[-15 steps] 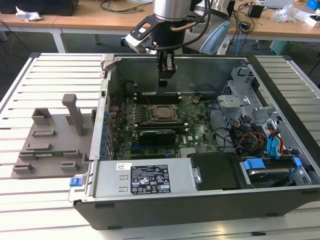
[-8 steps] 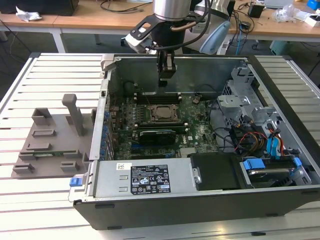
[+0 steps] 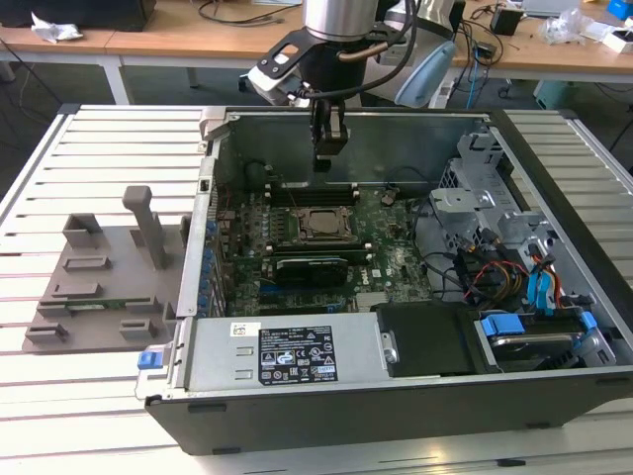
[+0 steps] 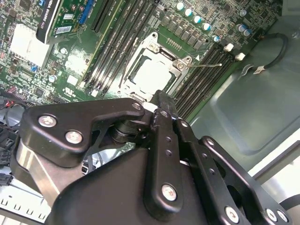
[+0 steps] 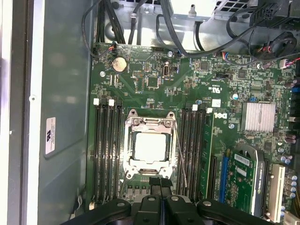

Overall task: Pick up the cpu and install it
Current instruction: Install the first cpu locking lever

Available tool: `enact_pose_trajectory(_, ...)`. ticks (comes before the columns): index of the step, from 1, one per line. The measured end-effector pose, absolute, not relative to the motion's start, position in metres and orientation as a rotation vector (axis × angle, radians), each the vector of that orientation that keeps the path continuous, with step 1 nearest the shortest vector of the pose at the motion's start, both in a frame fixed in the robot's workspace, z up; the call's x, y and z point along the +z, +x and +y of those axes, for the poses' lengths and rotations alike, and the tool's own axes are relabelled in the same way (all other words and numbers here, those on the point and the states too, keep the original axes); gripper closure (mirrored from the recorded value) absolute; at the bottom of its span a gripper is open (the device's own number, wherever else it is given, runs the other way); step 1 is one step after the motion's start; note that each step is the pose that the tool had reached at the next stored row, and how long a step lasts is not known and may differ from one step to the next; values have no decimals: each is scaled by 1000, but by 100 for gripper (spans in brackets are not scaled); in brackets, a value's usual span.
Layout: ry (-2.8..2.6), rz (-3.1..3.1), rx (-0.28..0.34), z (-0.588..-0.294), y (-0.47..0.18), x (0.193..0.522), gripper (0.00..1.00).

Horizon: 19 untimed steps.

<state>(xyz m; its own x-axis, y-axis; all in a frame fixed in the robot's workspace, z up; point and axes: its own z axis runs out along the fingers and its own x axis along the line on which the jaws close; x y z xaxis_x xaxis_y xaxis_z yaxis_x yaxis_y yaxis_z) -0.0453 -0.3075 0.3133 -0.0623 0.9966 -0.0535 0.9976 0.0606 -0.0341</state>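
Note:
The cpu is a pale silver square lying flat in the metal socket frame on the green motherboard inside the open computer case. Both wrist views show the cpu with nothing resting on it. My gripper hangs above the board, about straight over the socket. Its black fingers stand pressed together with nothing between them, and the fingertips are well clear of the chip.
Memory slots flank the socket on both sides. A green card and a heatsink sit beyond them. Cables and drive bays crowd the exterior view's right. A grey plastic tray lies outside the case at its left.

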Motion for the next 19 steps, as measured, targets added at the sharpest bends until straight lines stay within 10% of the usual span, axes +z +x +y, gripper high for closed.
enact_pose_trajectory(19, 2061, 2345, -95, -308, -45, 313, 89)
